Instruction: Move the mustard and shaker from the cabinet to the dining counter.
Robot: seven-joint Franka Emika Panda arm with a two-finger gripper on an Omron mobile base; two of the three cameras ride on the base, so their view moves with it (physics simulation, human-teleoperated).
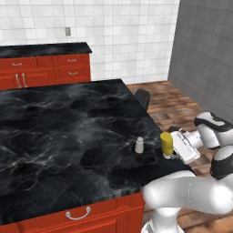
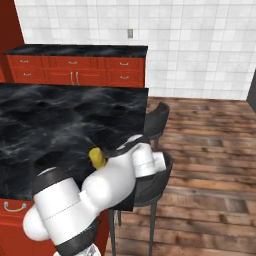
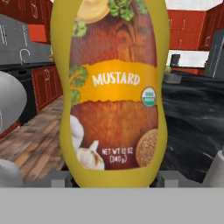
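The mustard (image 1: 166, 143), a yellow squeeze bottle with a reddish label, is held slightly tilted just above the right edge of the dining counter (image 1: 59, 123), a black marble island. My gripper (image 1: 172, 146) is shut on the mustard from the right, at counter height. The bottle (image 3: 114, 87) looms very close in the hand view and hides the finger tips. From the right base view only its yellow side (image 2: 97, 157) peeks out beside my forearm. The shaker (image 1: 139, 145), small and pale grey, stands on the counter just left of the mustard, apart from it. Red upper cabinet doors (image 3: 192, 24) show far behind.
Two dark stools (image 2: 158, 120) (image 2: 150, 187) stand along the island's right side, over a wood floor. A narrower black counter with red drawers (image 1: 45, 50) runs along the tiled back wall. A red drawer front (image 1: 77, 214) faces me below the island top.
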